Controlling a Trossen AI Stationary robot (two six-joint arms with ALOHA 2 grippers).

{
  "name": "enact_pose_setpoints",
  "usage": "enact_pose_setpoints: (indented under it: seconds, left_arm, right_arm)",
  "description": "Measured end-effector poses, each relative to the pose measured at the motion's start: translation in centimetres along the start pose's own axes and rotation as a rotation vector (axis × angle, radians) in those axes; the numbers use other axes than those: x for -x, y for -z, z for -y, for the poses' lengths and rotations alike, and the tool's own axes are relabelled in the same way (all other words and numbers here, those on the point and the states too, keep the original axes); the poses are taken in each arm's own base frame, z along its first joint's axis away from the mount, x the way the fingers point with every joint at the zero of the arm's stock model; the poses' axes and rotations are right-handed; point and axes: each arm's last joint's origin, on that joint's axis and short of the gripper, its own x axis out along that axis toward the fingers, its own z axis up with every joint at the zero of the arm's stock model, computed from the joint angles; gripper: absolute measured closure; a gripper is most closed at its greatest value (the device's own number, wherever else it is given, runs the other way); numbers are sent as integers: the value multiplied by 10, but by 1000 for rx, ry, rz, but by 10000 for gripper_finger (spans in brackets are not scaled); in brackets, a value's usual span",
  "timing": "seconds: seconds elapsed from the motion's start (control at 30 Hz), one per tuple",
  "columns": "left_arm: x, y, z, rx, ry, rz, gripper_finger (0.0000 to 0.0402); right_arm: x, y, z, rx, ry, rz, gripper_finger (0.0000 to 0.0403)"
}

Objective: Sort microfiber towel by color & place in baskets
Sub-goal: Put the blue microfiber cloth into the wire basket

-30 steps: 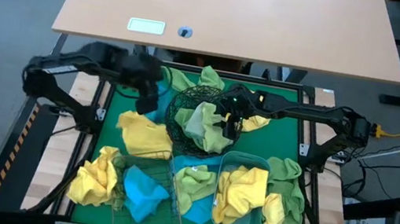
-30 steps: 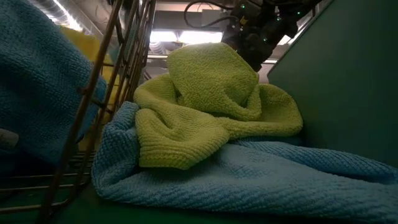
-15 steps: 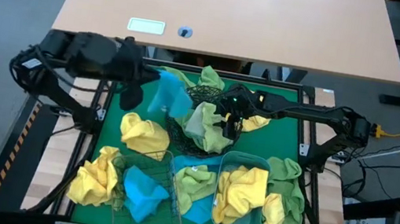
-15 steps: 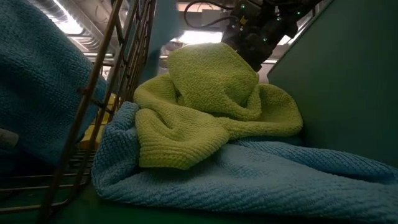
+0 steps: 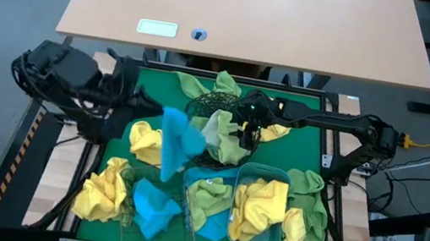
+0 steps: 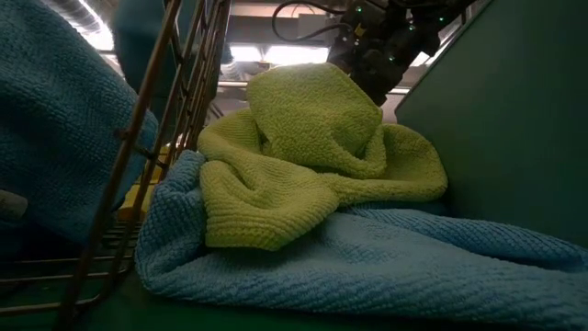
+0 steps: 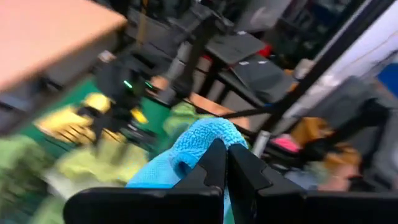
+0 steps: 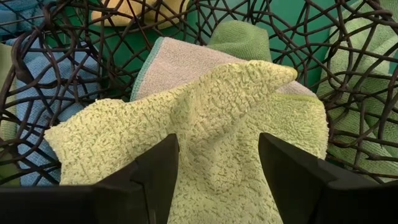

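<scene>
In the high view my left gripper [image 5: 160,114] is shut on a sky-blue towel [image 5: 179,138], high over the table between the black mesh bowl [image 5: 203,102] and the copper wire basket [image 5: 179,190]. That basket holds another blue towel [image 5: 153,206]. My right gripper [image 5: 248,130] is open over the bowl. In the right wrist view its fingers [image 8: 292,174] stand on either side of a ridge of a light green towel [image 8: 217,118] lying in the bowl. The translucent tub [image 5: 273,236] holds yellow towels [image 5: 261,203]. My left gripper pinches the blue towel between its two shut fingers [image 7: 214,163] at a bunched fold near its top [image 7: 202,140]. The towel is lifted clear and hangs slack below the fingers, over the yellow towel [image 5: 146,140].
Loose towels lie all over the green mat: yellow ones at the near left [image 5: 102,191], green ones at the far edge [image 5: 222,82] and the right side [image 5: 312,205]. In the low view a green towel [image 6: 312,156] lies on a blue one [image 6: 367,267] between basket and tub.
My left gripper has taken the blue towel up from beside the black bowl, lifted it clear, and carried it toward the near edge, while the arm has drawn back to the left. The towel now hangs free. My right gripper has kept still over the bowl.
</scene>
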Motion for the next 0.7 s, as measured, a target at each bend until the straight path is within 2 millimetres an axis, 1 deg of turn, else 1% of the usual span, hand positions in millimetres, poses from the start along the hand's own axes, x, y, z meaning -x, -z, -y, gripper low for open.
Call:
enact_pose_setpoints:
  seconds: [0.1, 0.2, 0.37, 0.53, 0.7]
  left_arm:
    - [-1, 6, 10, 57, 43, -26, 401]
    - [0, 8, 23, 70, 122, -8, 401]
    - [7, 10, 40, 94, 250, 1, 401]
    - [5, 23, 53, 135, 281, -66, 401]
    - [-9, 42, 65, 120, 254, -161, 401]
  right_arm:
    - [0, 0, 0, 0, 0, 0, 180]
    - [0, 0, 0, 0, 0, 0, 180]
    - [0, 0, 0, 0, 0, 0, 180]
    - [0, 0, 0, 0, 0, 1, 180]
    - [0, 0, 0, -23, 1, 3, 180]
